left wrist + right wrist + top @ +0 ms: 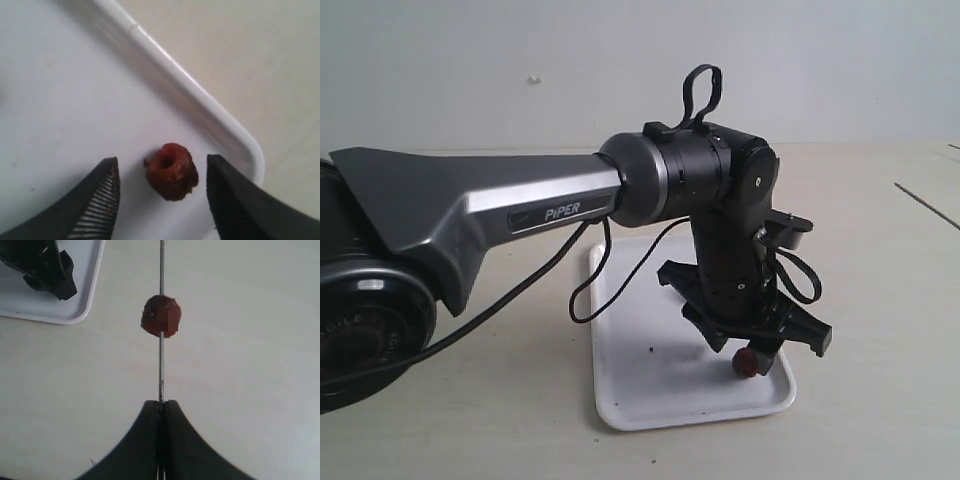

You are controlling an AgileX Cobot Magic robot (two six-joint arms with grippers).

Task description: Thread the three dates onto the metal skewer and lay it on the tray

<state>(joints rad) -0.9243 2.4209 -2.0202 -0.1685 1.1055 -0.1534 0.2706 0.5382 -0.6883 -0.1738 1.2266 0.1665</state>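
Observation:
One dark red date (171,171), with a hole through its middle, lies on the white tray (60,90) near a rounded corner. My left gripper (161,166) is open, a finger on each side of this date and clear of it. From outside, the left gripper (760,345) hangs low over the tray (640,395), just above the date (750,362). My right gripper (161,404) is shut on the thin metal skewer (161,365), held over the bare table. A second date (160,316) is threaded on it. The third date is out of view.
The tray's corner (75,315) and the left gripper's black body (45,270) show in the right wrist view, beside the skewer. The left arm's grey link (500,210) and its cable (590,290) fill the left of the exterior view. Pale tabletop (880,300) surrounds the tray.

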